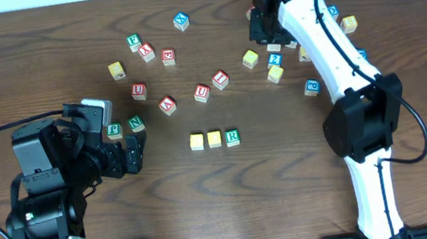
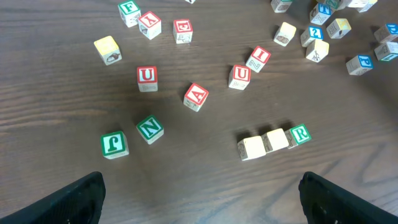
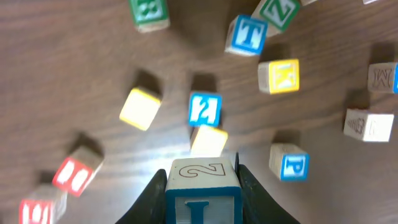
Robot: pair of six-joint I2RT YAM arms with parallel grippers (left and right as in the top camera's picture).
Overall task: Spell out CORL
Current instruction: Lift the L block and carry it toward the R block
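— Letter-block row [image 1: 215,139], small painted wooden cubes: position?

— Middle of the brown wooden table [image 1: 33,45]. Three cubes, side by side, with small gaps between them. The end cube nearer the right arm is a green-framed cube marked R [image 2: 299,134], clearly legible. The two pale cream cubes [image 2: 251,148] next to it: top faces unreadable in both the overhead and left wrist views.

— Right gripper [image 3: 203,193]?

— Clenched on a blue-edged wooden cube [image 3: 199,169], held above the far scatter of blocks, well apart from the row. Upper face shows an outlined 2. The face below it carries a blue stroke cut by the frame edge; letter not certain.

— Legible beneath it?

— Blue 2 cube [image 3: 204,109], blue T cube [image 3: 250,35], yellow K cube [image 3: 279,76], blue P cube [image 3: 290,165].

— Left gripper [image 2: 200,183]?

— Released: fingers [image 2: 81,199] spread wide with only bare table between them. Ahead of it lie a green N cube [image 2: 150,129] and a green J cube [image 2: 114,144], near each other. Farther on is a red A cube [image 2: 196,96], between a red U cube [image 2: 147,77] and a second red U cube [image 2: 240,75].
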